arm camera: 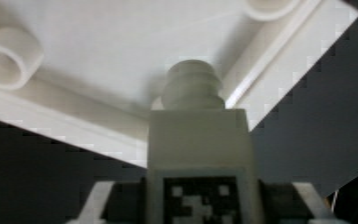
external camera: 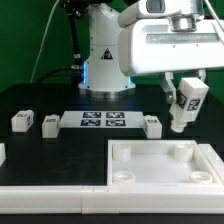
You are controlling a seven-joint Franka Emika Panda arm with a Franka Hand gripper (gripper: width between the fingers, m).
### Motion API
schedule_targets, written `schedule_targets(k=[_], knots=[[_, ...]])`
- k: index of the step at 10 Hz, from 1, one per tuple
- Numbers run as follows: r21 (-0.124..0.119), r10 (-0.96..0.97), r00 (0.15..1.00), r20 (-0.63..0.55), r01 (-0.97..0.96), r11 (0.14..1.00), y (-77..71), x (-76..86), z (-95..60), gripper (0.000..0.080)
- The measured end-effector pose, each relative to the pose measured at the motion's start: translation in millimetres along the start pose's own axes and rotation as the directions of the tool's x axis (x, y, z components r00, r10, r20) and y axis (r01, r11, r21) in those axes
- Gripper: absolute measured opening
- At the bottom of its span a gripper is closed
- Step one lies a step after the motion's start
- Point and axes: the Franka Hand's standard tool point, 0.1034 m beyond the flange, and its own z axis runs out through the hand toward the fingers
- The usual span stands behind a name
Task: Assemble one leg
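Note:
My gripper is shut on a white leg with a black-and-white tag and holds it tilted in the air, above the far right part of the large white tray-like piece. In the wrist view the leg stands between the fingers, its rounded peg end pointing at the tray-like piece. A round socket sits in a corner of that piece. Three more legs lie on the table: two at the exterior view's left and one near the middle.
The marker board lies flat on the black table behind the tray-like piece. The robot base stands at the back. A white ledge runs along the front at the exterior view's left.

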Motion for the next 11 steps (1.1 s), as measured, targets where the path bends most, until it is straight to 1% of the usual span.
schedule_targets(k=[2,3,4,5,6,8,9,10,11], knots=[[0.014,0.043,0.999,-0.007,-0.043,0.999,12.8,26.7,10.7,0.0287],[0.017,0.060,0.998,-0.022,-0.059,0.998,15.7,37.6,17.2,0.0287],[0.027,0.095,0.995,-0.033,-0.095,0.995,11.9,47.2,29.0,0.0287],[0.036,0.113,0.993,-0.034,-0.112,0.993,6.8,53.5,35.9,0.0287],[0.037,0.109,0.993,-0.034,-0.108,0.993,3.6,54.5,35.5,0.0287],[0.024,0.102,0.992,-0.078,-0.101,0.995,6.7,55.7,36.0,0.0287],[0.025,0.102,0.992,-0.075,-0.100,0.995,6.0,54.8,36.6,0.0287],[0.009,0.093,0.988,-0.124,-0.093,0.996,10.2,58.0,35.3,0.0287],[-0.029,0.070,0.973,-0.221,-0.078,0.997,16.1,55.7,34.3,0.0287]])
